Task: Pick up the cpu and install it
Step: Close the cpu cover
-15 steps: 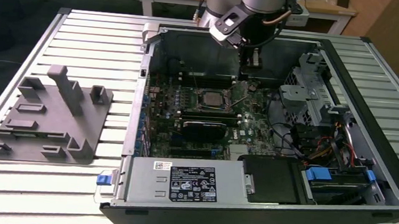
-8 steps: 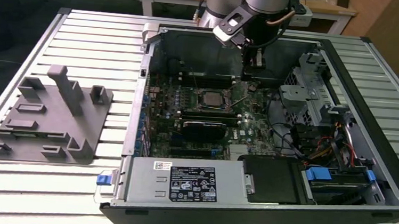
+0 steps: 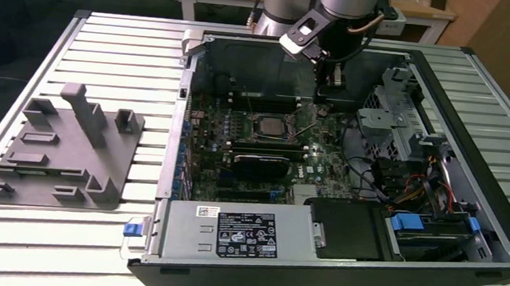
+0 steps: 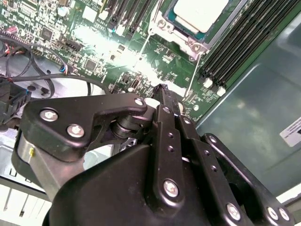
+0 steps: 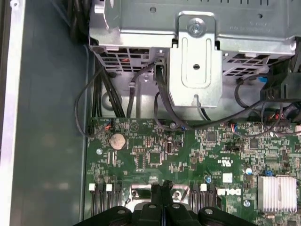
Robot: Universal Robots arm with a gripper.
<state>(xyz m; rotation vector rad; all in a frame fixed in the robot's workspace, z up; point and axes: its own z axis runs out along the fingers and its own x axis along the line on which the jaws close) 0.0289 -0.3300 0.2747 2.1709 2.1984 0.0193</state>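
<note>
cpu (image 4: 200,12): lying flat in the socket (image 4: 188,44) on the motherboard (image 5: 155,155), silver top showing.
gripper (image 5: 162,187): hovering near the socket, fingers (image 5: 156,194) pressing together on nothing.
handling: probably light, stiff, slick-topped and fragile; gripping opposite edges is looking safest.

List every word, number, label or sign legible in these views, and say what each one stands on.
No text can be quoted; all the print is too small to make out.
Black label on the power supply, exterior view: white print, illegible.
White sticker beside it: illegible.
White label on the case wall, second wrist view: cut off at the edge, illegible.
White markings on the motherboard, first wrist view: too small to read.
</note>
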